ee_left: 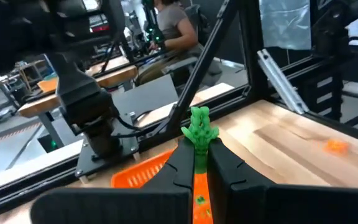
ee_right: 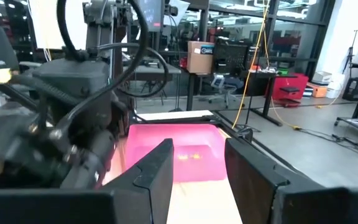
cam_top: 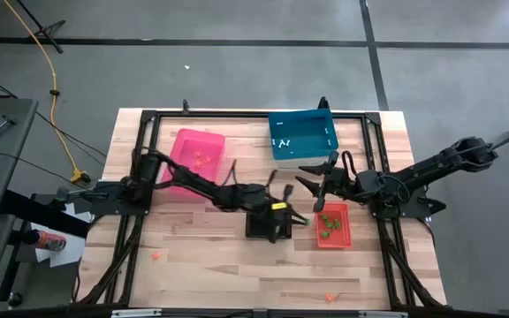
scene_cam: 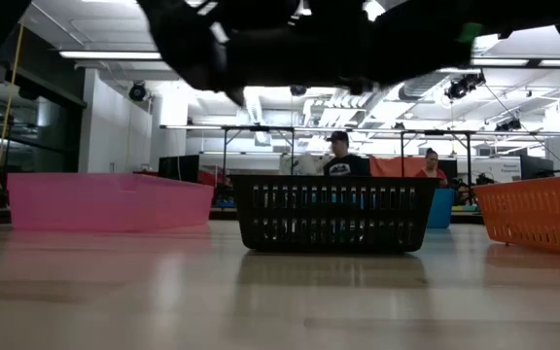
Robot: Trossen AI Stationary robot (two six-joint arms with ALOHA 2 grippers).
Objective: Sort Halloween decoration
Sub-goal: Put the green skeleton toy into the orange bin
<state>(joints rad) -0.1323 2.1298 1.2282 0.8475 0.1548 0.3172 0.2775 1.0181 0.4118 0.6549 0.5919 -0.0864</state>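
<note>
The left end effector (ee_left: 199, 163) pinched a green trinket (ee_left: 199, 129) by its base, a light, seemingly stiff piece likely to slip, its top standing clear above the fingertips.

A small green knobbly plastic trinket (ee_left: 199, 127) stands upright, pinched between the left gripper's (ee_left: 199, 163) jaws, while orange trinkets (cam_top: 330, 297) lie scattered on the wooden surface (cam_top: 193, 265).
</note>
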